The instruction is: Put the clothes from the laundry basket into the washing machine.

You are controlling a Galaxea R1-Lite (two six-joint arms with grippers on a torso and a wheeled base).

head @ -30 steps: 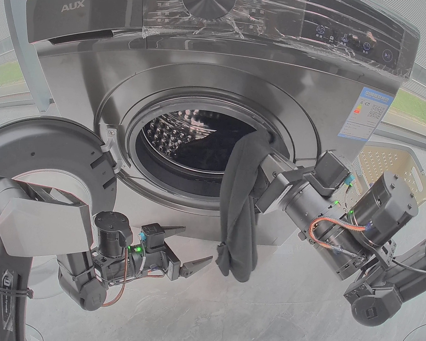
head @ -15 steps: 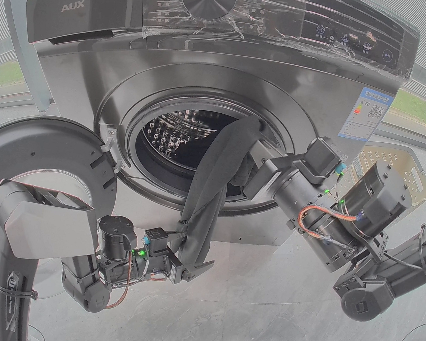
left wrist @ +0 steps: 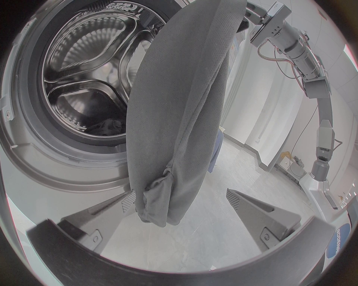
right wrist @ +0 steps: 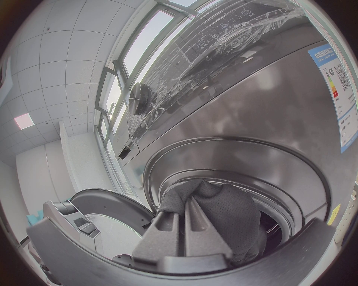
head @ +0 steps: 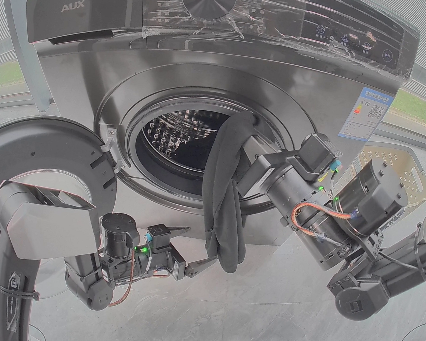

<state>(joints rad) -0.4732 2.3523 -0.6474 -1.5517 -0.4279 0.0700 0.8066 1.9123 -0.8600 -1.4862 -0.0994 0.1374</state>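
We are facing the washing machine (head: 82, 81), whose round door (head: 35, 151) is hanging wide open on the left, while the laundry basket (head: 398, 161) is sitting behind the right arm. A dark garment (head: 223, 189) is draping from the rim of the drum opening (head: 177, 130) down toward the floor. The right gripper (right wrist: 184, 203) is pinching its upper end, fingers pressed together on the cloth. The left gripper (head: 202, 243) is waiting low, fingers spread apart, with the garment's lower end dangling near them.

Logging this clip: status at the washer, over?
Right gripper shut on dark garment at drum mouth, most hanging outside. Left gripper open, low by its hanging end. Door open, no obstruction.
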